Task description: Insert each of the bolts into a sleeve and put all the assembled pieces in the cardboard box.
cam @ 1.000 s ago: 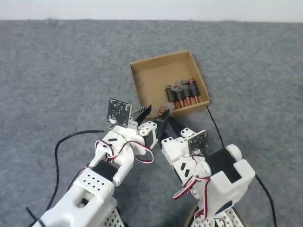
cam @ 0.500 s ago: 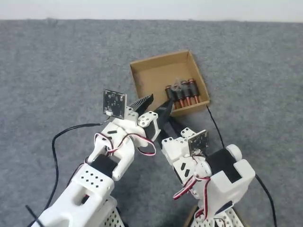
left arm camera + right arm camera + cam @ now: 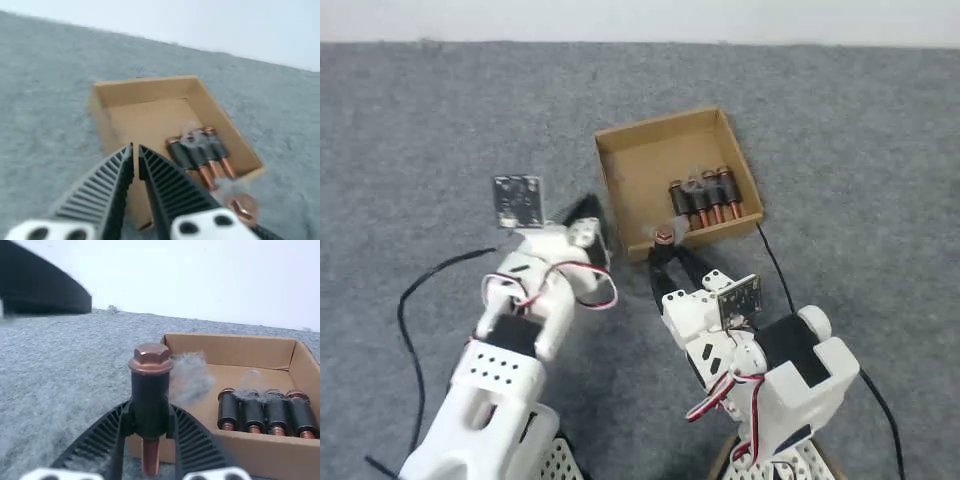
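Observation:
An assembled piece (image 3: 150,390), a black sleeve with a copper bolt through it, stands upright in my right gripper (image 3: 149,416), which is shut on the sleeve. In the high view this gripper (image 3: 667,252) holds the piece (image 3: 665,237) just outside the near wall of the cardboard box (image 3: 650,165). Several assembled pieces (image 3: 703,200) lie side by side in the box's near right corner. My left gripper (image 3: 582,213) hangs left of the box, shut on nothing; its own view shows its fingertips (image 3: 126,156) nearly touching, with the box (image 3: 145,112) beyond.
Grey carpet covers the whole table around the box. A black cable (image 3: 775,270) runs from the box's right corner past the right arm. Tufts of grey fluff (image 3: 192,375) cling to the box and pieces.
My left gripper has drawn back from the piece, swung left away from the box and shut. The right gripper still holds the piece at the same spot.

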Robot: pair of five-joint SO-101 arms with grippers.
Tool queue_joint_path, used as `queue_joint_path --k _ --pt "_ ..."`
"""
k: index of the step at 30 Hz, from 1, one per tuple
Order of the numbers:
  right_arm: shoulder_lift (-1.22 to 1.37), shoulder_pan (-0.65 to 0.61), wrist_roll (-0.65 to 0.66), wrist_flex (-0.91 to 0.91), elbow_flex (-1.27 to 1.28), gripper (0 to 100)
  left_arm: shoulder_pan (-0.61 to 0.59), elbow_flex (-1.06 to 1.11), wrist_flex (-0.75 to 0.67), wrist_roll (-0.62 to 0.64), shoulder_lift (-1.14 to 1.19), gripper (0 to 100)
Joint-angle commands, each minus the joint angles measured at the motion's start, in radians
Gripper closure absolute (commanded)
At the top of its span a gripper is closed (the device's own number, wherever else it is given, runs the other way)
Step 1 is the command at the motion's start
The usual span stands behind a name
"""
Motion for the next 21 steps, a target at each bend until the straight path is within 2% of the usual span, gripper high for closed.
queue_joint_path --k 1,11,15,21 --pt "-0.004 0.018 0.014 -0.019 0.006 99.2 -0.066 -0.137 0.193 0.002 -0.101 99" --pt "-0.004 0.018 0.014 -0.019 0.012 99.2 -0.084 -0.137 0.523 -0.002 -0.436 99" --pt "-0.004 0.018 0.014 -0.019 0.015 99.2 -0.084 -0.127 0.677 -0.06 -0.626 99" --pt "-0.004 0.018 0.014 -0.019 0.015 99.2 -0.086 0.039 0.706 -0.075 -0.878 99"
